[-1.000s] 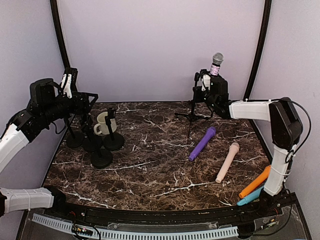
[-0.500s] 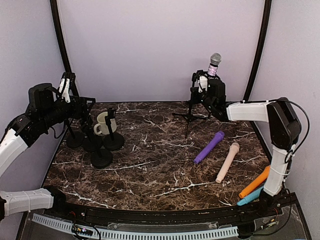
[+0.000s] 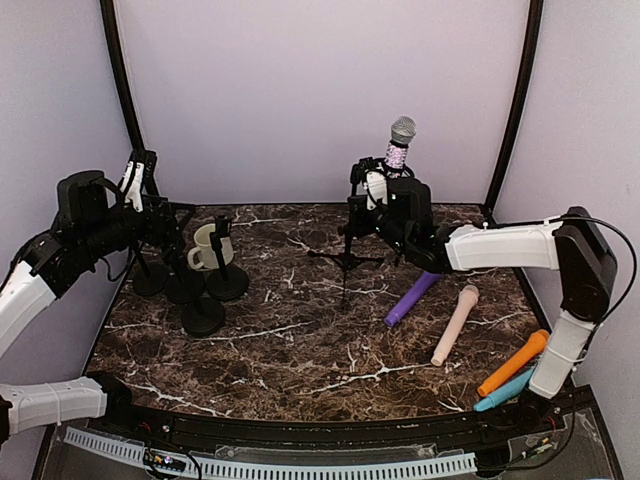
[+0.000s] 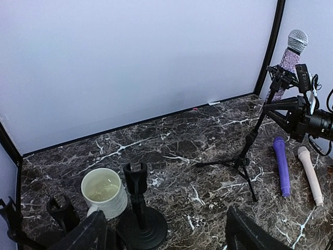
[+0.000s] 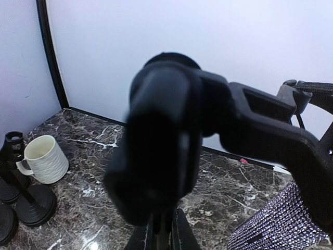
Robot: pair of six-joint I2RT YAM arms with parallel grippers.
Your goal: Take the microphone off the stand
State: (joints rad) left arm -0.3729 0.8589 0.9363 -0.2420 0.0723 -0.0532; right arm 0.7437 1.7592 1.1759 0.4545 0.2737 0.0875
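From above, my right pincer (image 3: 368, 198) is pinched on the upper end of the tripod stand (image 3: 345, 262), which is at the far middle of the table (image 3: 300, 350). The microphone (image 3: 399, 143) rides on top of that stand, silver head up, leaning a little to the right. My left pincer (image 3: 178, 212) hangs at the far left over a cluster of round-based stands (image 3: 203, 315), with a cup (image 3: 205, 245) among them. On the right side lie a purple microphone (image 3: 408, 299) and a beige microphone (image 3: 455, 325). At the near right edge an orange microphone (image 3: 510, 363) lies beside a blue microphone (image 3: 500, 392).

In my left wrist view, my fingers (image 4: 86, 237) are spread wide at the bottom of the frame with nothing between them. The cup and one round-based stand sit just beyond them, side by side. Far off to the right the microphone, its handle sparkly purple, sits at the top of the tripod stand. My right pincer is clamped on the pole just below it. I cannot tell whether the tripod's feet touch the table.

In my right wrist view, the stand's black clip (image 5: 161, 130) fills the frame, blurred. The sparkly handle shows in the lower right corner. I cannot make out my own fingers here. The cup sits to the left.
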